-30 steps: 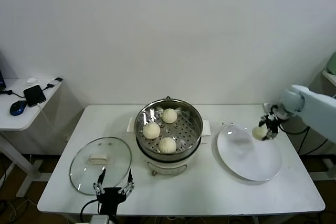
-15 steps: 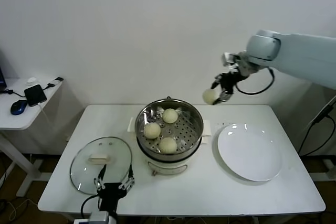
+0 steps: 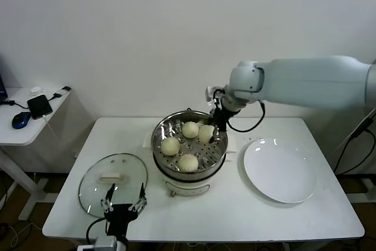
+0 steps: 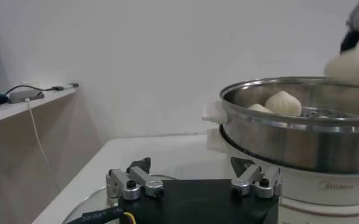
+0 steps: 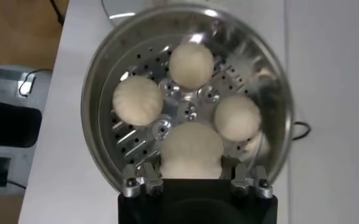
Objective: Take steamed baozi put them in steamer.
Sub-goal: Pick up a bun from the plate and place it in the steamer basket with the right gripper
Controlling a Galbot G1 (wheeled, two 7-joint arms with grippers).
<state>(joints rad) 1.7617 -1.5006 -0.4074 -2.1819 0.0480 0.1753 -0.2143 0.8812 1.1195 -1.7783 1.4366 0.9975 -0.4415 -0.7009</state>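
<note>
The steel steamer [image 3: 161, 145] stands mid-table on its white base. Three cream-white baozi [image 3: 189, 129] [image 3: 170, 146] [image 3: 187, 162] lie on its perforated tray. My right gripper [image 3: 208, 130] is shut on a fourth baozi [image 3: 205, 134] and holds it over the tray's right side, just inside the rim. In the right wrist view the held baozi [image 5: 191, 151] sits between the fingers, above the tray with the other three [image 5: 191, 65]. My left gripper [image 3: 124, 207] is open and empty, low at the table's front edge by the glass lid.
A flat white plate [image 3: 279, 170], bare, lies right of the steamer. A round glass lid [image 3: 113, 176] with a white handle lies to the left. A side table with a phone [image 3: 38, 106] and mouse stands far left.
My right gripper carried the baozi from the plate up and leftward, then down over the steamer tray. The left arm barely moved.
</note>
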